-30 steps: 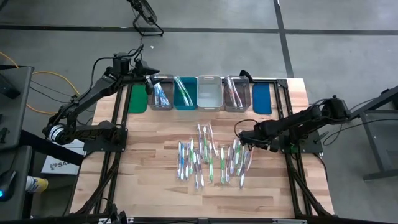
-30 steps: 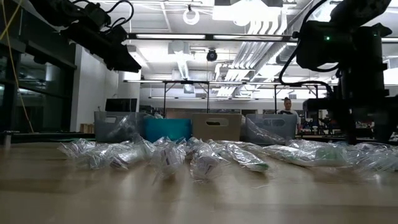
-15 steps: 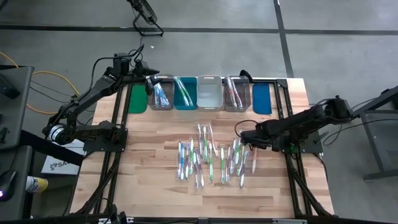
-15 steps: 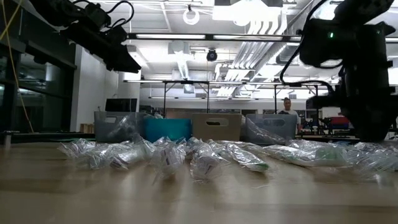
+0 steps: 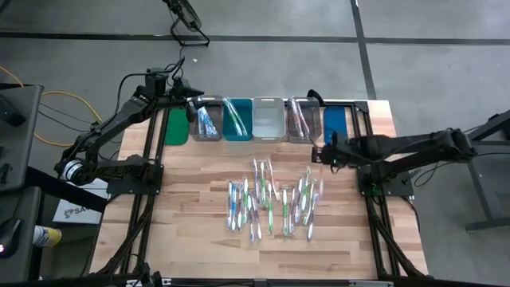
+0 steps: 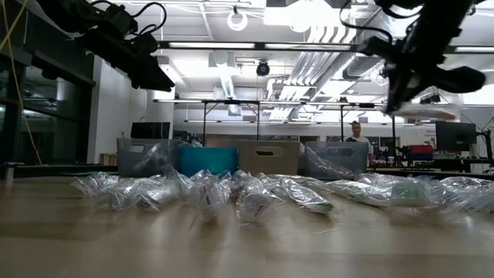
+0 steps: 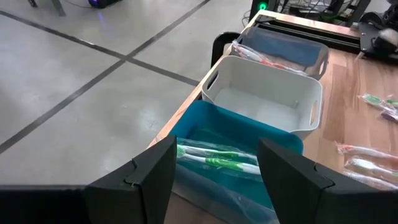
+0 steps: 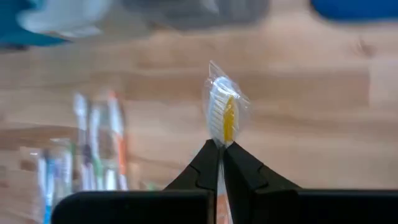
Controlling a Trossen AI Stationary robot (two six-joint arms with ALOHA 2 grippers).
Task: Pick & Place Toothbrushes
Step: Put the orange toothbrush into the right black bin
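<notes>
Several wrapped toothbrushes [image 5: 271,199] lie side by side on the wooden table's middle. At the far edge stands a row of bins: clear [image 5: 207,119], teal [image 5: 237,119], white [image 5: 268,119], clear [image 5: 303,119], with a flat green mat at the left end and a flat blue [image 5: 335,125] one at the right. My right gripper [image 5: 323,153] hangs between the pile and the bins, shut on one wrapped toothbrush [image 8: 222,115] with white and orange bristles. My left gripper [image 5: 194,106] hovers open over the bins' left end; the teal bin [image 7: 236,134], which holds a green toothbrush [image 7: 214,158], shows between its fingers. My right gripper pinches the wrapped toothbrush between its two fingertips [image 8: 211,155], just below the head [image 8: 222,140]. The head end sticks out past the fingertips; the handle is hidden behind the fingers. The gripper slants downward from the table's right side. The brush is lifted clear of the table.
The two clear bins hold brushes and the white bin [image 7: 267,99] looks bare inside. Bare tabletop lies near the front edge [image 5: 263,259] and left of the pile. Metal frame rails [image 5: 370,199] run along both table sides.
My right gripper has risen from the right end of the pile and gone toward the table's far edge, turning as it went. One wrapped toothbrush has come up with it and hangs clear of the table. The rest of the pile has stayed put.
</notes>
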